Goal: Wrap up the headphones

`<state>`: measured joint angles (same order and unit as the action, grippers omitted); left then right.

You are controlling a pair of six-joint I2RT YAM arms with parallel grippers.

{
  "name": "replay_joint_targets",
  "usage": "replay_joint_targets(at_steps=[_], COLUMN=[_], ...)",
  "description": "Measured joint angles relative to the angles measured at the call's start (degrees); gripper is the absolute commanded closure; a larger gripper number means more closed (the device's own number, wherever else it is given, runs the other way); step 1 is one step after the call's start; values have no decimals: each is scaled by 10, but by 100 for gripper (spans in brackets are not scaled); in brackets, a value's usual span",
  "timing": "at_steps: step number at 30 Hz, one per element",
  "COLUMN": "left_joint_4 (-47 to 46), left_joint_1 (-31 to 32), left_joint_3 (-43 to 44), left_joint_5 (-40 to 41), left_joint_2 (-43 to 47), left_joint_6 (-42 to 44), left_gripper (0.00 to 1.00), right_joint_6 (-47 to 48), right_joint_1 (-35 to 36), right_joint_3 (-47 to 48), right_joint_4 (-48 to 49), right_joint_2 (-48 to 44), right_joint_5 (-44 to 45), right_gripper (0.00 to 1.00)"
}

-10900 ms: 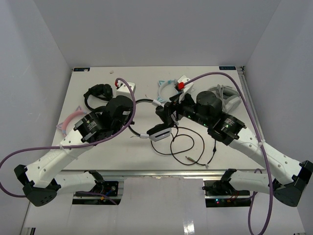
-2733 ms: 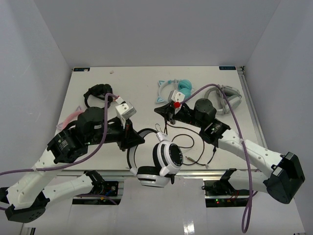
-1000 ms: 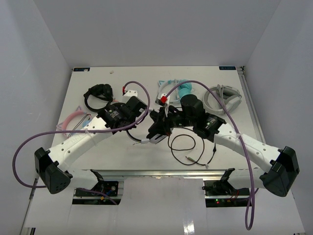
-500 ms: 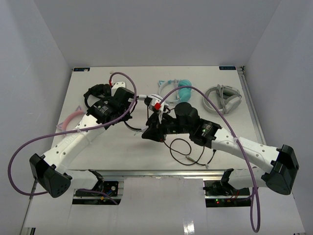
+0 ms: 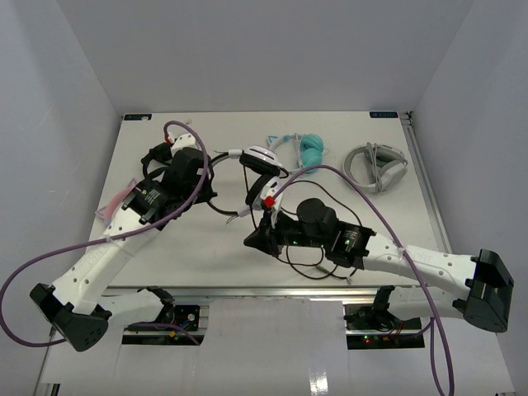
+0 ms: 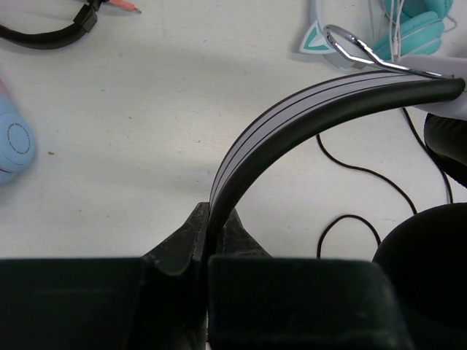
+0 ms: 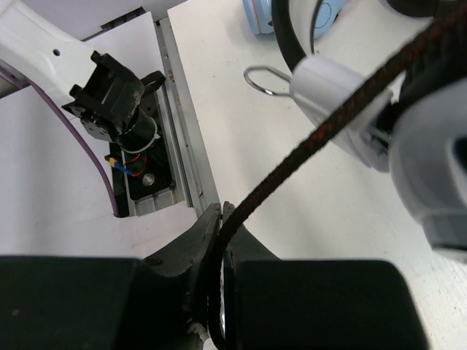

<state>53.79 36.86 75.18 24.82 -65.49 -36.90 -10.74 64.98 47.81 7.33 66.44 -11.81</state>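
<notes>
Here, two robot arms work on the white-and-black headphones [image 5: 257, 161], which sit over the middle of the table [image 5: 363, 132], toward its far side. The left gripper [image 6: 209, 227] is clamped tight on the headband [image 6: 306, 117], with no gap showing between its jaws and the dark, striped band, which arches up and away to the right in the left wrist view. The right gripper [image 7: 220, 219], nearer the front edge of the table, is pinched closed on the thin black braided cable [image 7: 328, 124]. From the jaws the cable runs in a straight line up to the headphones' white housing. More of the cable lies in loose loops on the table under the right arm. A small black set [image 5: 157, 157] lies at far left, with a teal set [image 5: 309, 148] and a grey-and-white set [image 5: 375, 165] to the right.
</notes>
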Motion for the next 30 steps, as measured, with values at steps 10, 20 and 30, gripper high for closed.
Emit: replay_joint_targets(at_steps=[10,20,30], left_joint_4=[-6,-9,-10], left_joint_1=[0,-2,-3], left_joint_3=[0,0,-11], left_joint_5=[-34,-42,-72], left_joint_2=[56,104,144], left_joint_6=[-12,-27,-32], left_gripper=[100,100,100], right_joint_6=[-4,-9,-9], right_joint_1=[13,15,19], right_joint_3=[-76,-117,-158], right_joint_4=[46,129,183], right_joint_2=[-41,-40,-51], right_joint_5=[88,111,168], right_gripper=[92,92,92])
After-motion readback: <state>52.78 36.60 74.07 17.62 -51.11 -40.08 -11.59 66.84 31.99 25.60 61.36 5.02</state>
